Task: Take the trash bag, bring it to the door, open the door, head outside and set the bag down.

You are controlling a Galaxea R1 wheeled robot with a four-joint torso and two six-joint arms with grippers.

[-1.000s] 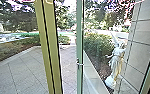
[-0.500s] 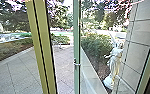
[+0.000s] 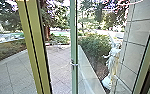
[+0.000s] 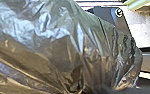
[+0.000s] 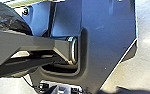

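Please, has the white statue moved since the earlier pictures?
No. The statue stands in the same place beside the stone wall; the whole head view has shifted, so it was the camera that moved.

Pale robed statue (image 3: 113, 61) near a panelled wall (image 3: 139, 30).
Rounded base (image 3: 107, 82) under the figure; leafy shrub (image 3: 92, 46) behind it; reddish-brown tree trunk (image 3: 46, 20) farther back; planted bed (image 3: 7, 51) bordering the paving at left.

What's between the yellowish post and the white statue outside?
In the head view: paving, a slim green upright with a metal fitting, then a leafy bush.
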